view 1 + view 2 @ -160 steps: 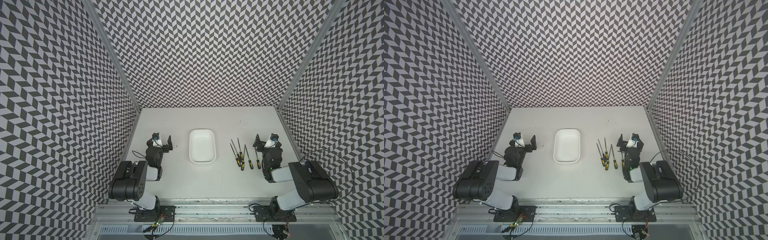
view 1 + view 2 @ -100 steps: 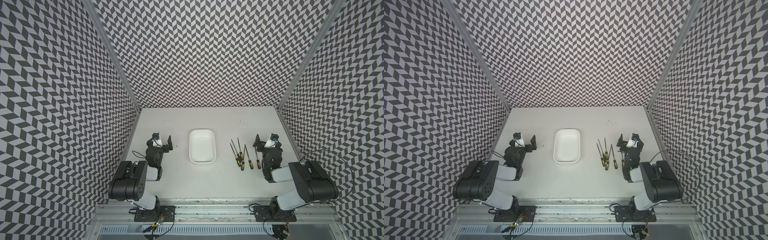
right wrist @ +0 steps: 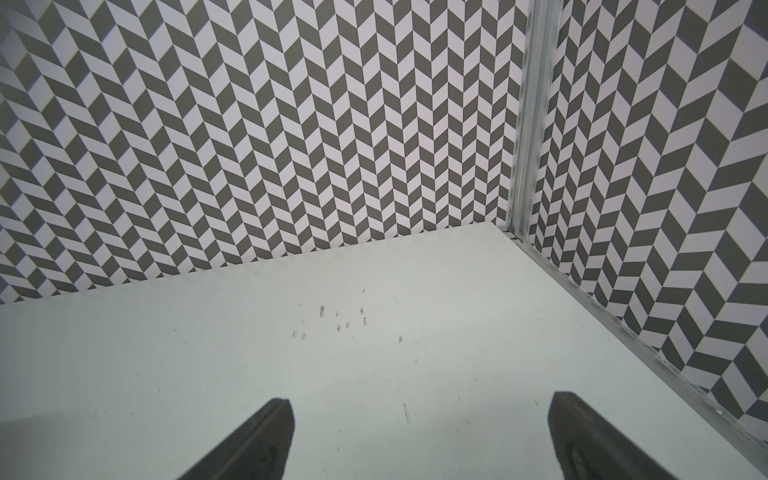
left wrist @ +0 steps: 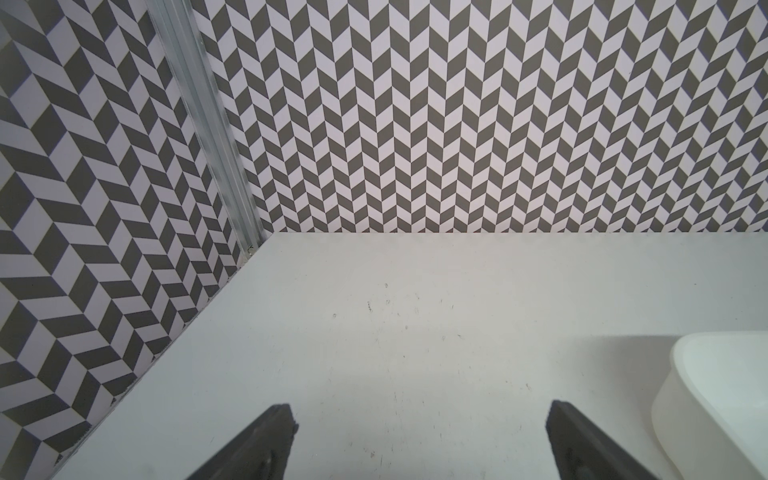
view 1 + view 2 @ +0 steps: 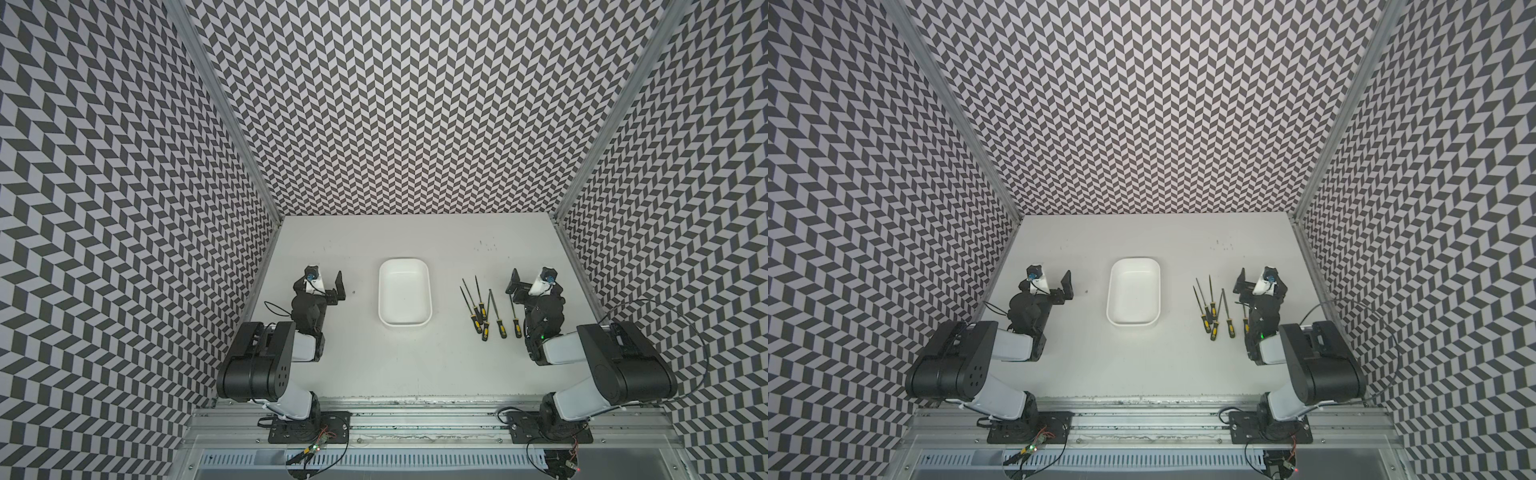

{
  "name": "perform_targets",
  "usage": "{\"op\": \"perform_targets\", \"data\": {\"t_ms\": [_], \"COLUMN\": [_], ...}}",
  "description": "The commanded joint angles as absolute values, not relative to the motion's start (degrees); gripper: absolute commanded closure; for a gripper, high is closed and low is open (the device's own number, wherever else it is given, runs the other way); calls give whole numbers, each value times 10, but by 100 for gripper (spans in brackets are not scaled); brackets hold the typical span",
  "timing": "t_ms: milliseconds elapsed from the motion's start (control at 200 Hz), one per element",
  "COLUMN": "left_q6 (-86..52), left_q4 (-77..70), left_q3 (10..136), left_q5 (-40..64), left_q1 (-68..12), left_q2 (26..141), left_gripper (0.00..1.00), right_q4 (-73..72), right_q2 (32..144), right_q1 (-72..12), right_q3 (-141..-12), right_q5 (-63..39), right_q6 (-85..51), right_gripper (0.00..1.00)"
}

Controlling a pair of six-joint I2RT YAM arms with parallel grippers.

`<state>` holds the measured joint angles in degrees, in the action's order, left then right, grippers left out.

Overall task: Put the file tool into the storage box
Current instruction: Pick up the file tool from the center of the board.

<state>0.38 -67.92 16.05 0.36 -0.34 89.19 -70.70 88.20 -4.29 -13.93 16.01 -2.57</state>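
**Top views.** In both top views the box (image 5: 405, 323) sits mid-counter (image 5: 415, 365), its long sides running from near edge to far edge, with nothing inside. Six files (image 5: 496, 312) lie flat on the counter between the box and the right edge, apart from the box. Their handles point to the near edge and their tips to the far edge. The left tool (image 5: 326, 286) sits low by the left edge. The right tool (image 5: 532, 286) sits low by the right edge, just beside the outermost file. Both tools point toward the far edge.

**Left wrist.** The left tool's fingers (image 4: 274, 440) are spread wide, with only bare counter between them. One corner of the box (image 4: 706, 374) shows beside a finger, not touching it. The far left corner lies ahead.

**Right wrist.** The right tool's fingers (image 3: 266, 436) are spread wide over bare, scuffed counter and grip nothing. The far right corner lies ahead.
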Motion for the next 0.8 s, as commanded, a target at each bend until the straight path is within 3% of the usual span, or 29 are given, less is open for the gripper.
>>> {"op": "perform_targets", "data": {"t_ms": [0, 220, 331, 411, 491, 581, 641, 686, 731, 791], "left_q6": [6, 6, 6, 1, -37, -35, -57, -103, -152, -192], "left_q4": [-687, -687, -684, -473, -315, -198, -164, -149, -136, -142], "left_q3": [160, 159, 166, 268, 382, 489, 540, 566, 586, 603], "left_q5": [6, 6, -20, -80, -53, 41, 78, 78, 87, 180], "left_q1": [-4, -4, -11, -27, -17, -14, -14, -13, -7, 8], "left_q2": [889, 888, 882, 840, 842, 866, 888, 898, 903, 909], "left_gripper": [0, 0, 0, 0, 0, 0, 0, 0, 0, 0], "right_q4": [-713, -700, -708, -677, -510, -227, -118, -78, -29, 12], "right_q2": [878, 873, 871, 863, 839, 831, 838, 838, 835, 837], "right_q1": [-41, -41, -41, -44, -64, -65, -77, -96, -115, -143], "right_q3": [-146, -148, -145, -169, -262, -418, -502, -536, -572, -596], "right_q5": [163, 159, 159, 139, 225, 220, 202, 231, 197, 171], "right_q6": [-28, -27, -26, -4, -17, -83, -101, -131, -142, -165], "right_gripper": [1, 0, 18, 27, 31, 40, 49, 50, 49, 46]}}
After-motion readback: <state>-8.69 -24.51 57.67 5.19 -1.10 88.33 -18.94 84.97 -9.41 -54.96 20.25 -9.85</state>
